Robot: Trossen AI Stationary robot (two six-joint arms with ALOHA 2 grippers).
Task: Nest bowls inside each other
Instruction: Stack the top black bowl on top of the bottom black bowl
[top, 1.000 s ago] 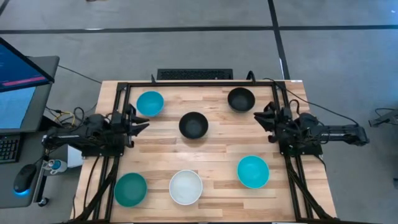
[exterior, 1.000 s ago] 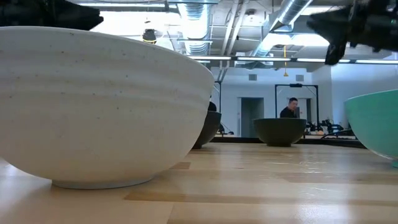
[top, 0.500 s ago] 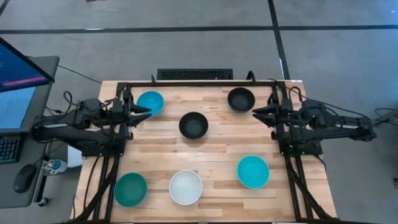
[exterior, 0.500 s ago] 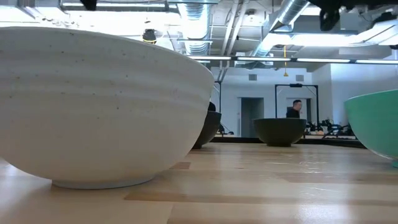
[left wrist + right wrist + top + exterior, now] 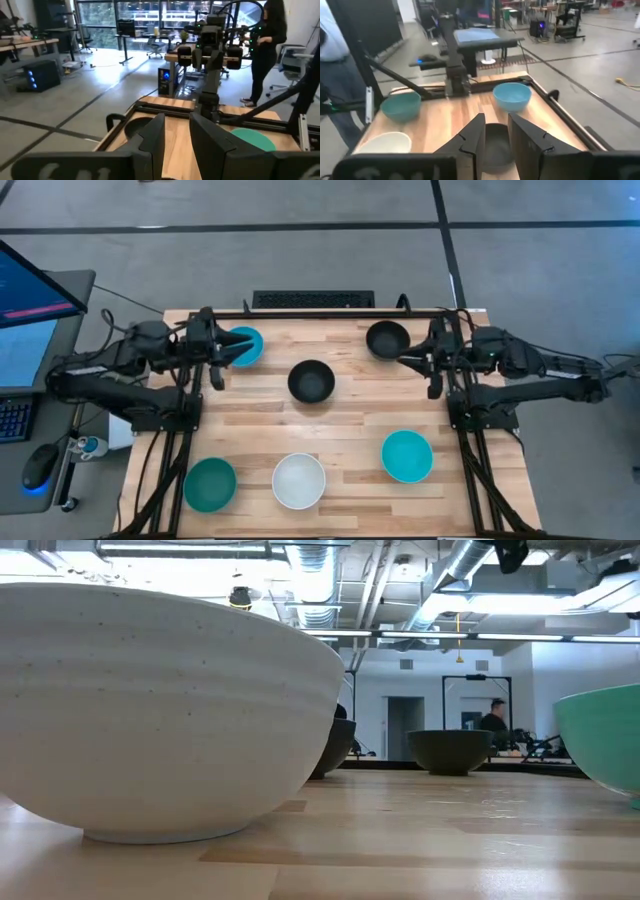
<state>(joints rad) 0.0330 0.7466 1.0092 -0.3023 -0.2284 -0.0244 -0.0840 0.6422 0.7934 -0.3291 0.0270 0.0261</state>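
Black bowl (image 5: pixel 496 145) shows in right wrist view beyond narrowly parted right gripper (image 5: pixel 408 360), upper right overhead; left gripper (image 5: pixel 238 346), narrowly parted, overlaps cyan bowl (image 5: pixel 248 343) upper left.

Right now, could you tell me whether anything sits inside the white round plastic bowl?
From above, the white round plastic bowl looks empty, with only its pale inside showing. No other bowl is nested in it. The table under its base is hidden.
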